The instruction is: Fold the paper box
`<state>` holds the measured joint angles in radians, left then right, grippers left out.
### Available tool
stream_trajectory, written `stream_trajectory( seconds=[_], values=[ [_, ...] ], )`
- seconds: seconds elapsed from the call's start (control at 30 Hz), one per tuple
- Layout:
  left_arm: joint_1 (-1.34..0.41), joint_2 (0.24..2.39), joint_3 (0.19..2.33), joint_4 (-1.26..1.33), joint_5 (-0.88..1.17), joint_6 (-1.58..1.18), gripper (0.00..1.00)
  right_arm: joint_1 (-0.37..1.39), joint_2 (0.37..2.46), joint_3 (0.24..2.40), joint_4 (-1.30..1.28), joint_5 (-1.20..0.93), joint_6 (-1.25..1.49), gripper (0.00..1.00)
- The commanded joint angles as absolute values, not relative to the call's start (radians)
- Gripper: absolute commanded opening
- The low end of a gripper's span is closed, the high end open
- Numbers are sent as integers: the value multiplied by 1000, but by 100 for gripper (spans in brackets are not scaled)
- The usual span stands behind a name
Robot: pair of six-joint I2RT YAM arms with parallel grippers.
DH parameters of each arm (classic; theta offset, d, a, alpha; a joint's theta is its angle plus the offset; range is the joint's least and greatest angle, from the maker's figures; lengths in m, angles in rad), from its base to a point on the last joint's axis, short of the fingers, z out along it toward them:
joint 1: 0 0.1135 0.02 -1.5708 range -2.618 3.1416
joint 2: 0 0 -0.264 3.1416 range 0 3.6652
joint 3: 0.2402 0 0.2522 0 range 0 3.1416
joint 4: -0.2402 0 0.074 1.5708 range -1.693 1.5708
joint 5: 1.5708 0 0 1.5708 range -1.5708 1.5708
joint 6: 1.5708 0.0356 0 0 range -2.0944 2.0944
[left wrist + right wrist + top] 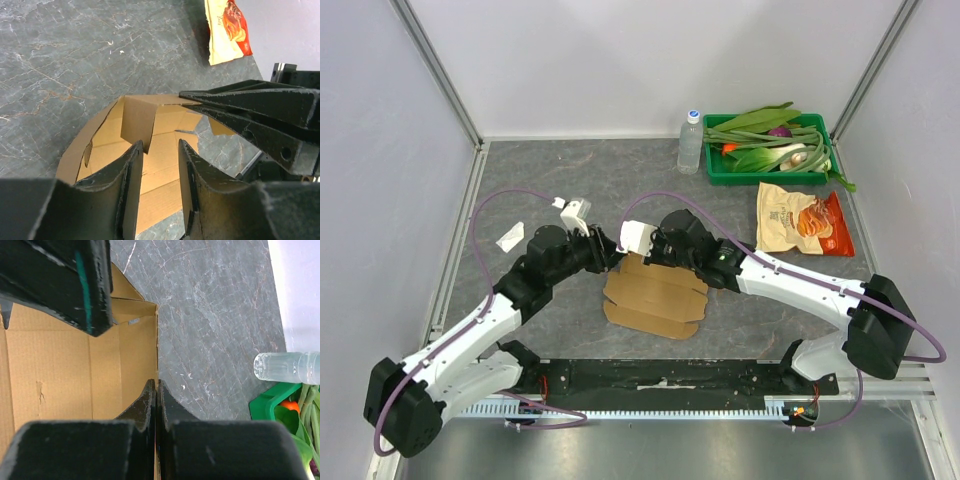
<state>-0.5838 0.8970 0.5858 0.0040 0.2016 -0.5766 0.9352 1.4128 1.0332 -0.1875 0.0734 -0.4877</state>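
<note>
The paper box (655, 295) lies as a brown cardboard sheet in the middle of the table, its far edge lifted. My right gripper (156, 389) is shut on a raised side wall of the paper box (65, 370), with the wall's thin edge running between its fingers. My left gripper (159, 150) hovers over the sheet's inside (160, 165) with its jaws apart. An upright flap (137, 122) stands just at the tip of its left finger (131, 175). In the top view both grippers, left (612, 256) and right (642, 252), meet at the box's far edge.
An orange-tan snack bag (802, 220) lies at the right. Behind it stand a water bottle (690, 142) and a green tray (760, 178) of vegetables. A small white paper scrap (510, 236) lies at the left. Walls close in the table on three sides.
</note>
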Motion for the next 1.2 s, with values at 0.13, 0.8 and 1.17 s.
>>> stream_trajectory(
  seconds=[0.13,0.8,1.17],
  values=[
    [-611,948,673,11,34,-463,34,940,1394,1028,-141,72,-503,0],
    [-655,1046,658,35,-46,-436,10,940,1427,1051,-129,80,-408,3],
    [-719,985,511,189,-170,-426,3,930,1367,1192,-374,241,86,48]
  ],
)
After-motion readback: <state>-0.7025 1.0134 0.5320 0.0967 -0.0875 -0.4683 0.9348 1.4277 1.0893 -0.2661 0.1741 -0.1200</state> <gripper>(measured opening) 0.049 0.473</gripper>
